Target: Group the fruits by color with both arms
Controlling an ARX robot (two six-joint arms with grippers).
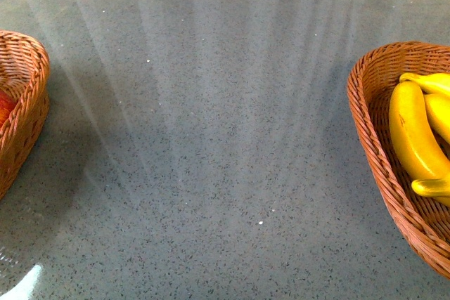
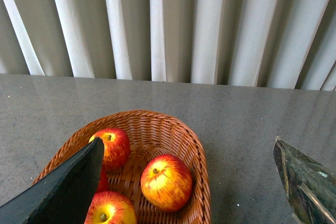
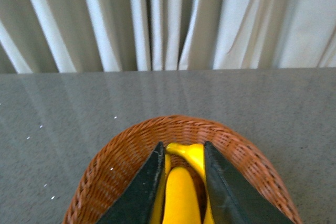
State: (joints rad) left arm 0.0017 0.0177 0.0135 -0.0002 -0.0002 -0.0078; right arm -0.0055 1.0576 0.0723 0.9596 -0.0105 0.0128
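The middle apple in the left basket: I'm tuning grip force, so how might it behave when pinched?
The middle apple looks round and glossy, so it may slip or roll from flat fingers. It appears firm, likely holding shape. Neighbouring apples sit close, possibly crowding the left gripper.

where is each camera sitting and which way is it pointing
Front view: on the robot's body, looking down the grey table; no arm shows.
Left wrist view: over the apple basket, left gripper open.
Right wrist view: over the banana basket, right gripper around a banana.
Front and right wrist views share the banana basket.
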